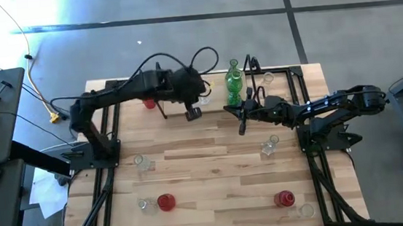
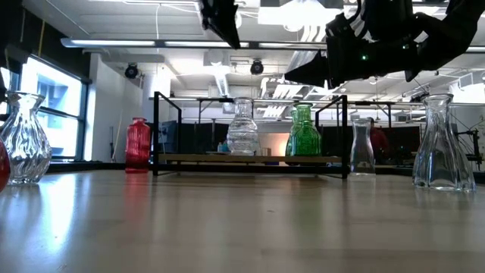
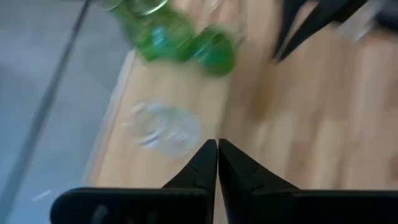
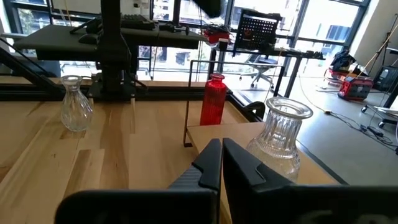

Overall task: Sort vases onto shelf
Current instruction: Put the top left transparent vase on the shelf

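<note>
The shelf (image 2: 250, 158) stands at the table's far edge, with a clear vase (image 2: 242, 127) and two green vases (image 2: 303, 130) upright on its board. A red vase (image 2: 138, 144) stands on the table by its left end. My left gripper (image 1: 193, 114) hangs shut above the table in front of the shelf and holds nothing; its wrist view shows the fingertips (image 3: 217, 146) together over the clear vase (image 3: 163, 127) and the green vases (image 3: 180, 40). My right gripper (image 1: 232, 110) is shut and empty, level at the shelf's right part, beside the clear vase (image 4: 280, 134).
Loose vases stand about the table: clear ones (image 1: 141, 162) (image 1: 269, 147) at mid-table, a clear one (image 1: 145, 204) beside a red one (image 1: 166, 202) near left, and a red one (image 1: 283, 198) and a clear one (image 1: 305, 210) near right. The table's middle is bare wood.
</note>
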You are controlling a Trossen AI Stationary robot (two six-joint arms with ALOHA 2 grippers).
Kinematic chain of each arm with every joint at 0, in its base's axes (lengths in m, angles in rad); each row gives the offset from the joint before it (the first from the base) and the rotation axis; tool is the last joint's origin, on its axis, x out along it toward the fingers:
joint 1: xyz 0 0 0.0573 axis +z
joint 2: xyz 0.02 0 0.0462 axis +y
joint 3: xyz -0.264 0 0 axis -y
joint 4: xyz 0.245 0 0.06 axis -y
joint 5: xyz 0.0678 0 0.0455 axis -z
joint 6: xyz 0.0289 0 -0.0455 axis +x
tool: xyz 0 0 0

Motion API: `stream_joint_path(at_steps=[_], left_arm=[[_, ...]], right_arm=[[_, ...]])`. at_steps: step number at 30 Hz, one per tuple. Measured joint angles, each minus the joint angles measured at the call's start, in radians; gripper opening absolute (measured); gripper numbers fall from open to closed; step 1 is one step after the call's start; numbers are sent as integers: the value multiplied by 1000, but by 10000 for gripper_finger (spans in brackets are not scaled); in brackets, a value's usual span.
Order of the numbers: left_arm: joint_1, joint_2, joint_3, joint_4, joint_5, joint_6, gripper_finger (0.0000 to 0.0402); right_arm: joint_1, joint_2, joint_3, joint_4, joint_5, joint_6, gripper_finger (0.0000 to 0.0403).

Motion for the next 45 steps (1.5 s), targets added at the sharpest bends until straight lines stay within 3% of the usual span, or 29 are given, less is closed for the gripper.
stream_joint_path(at_steps=[5,10,15,24,35,45], left_arm=[[-2,-121,-341,343,69,-125,1],[21,-115,-517,456,-27,-267,0],[62,-39,-535,483,-87,-317,0],[145,98,-533,567,-69,-318,0],[181,130,-532,661,-44,-295,0],[165,91,-525,674,176,-244,0]], right_arm=[[21,-6,0,-8,3,-7,0],[51,-60,0,-28,32,-11,0],[94,-149,0,-124,108,-32,0],[185,-309,0,-288,316,-37,0],[205,-327,0,-320,350,-56,0],[205,-327,0,-338,350,-55,0]])
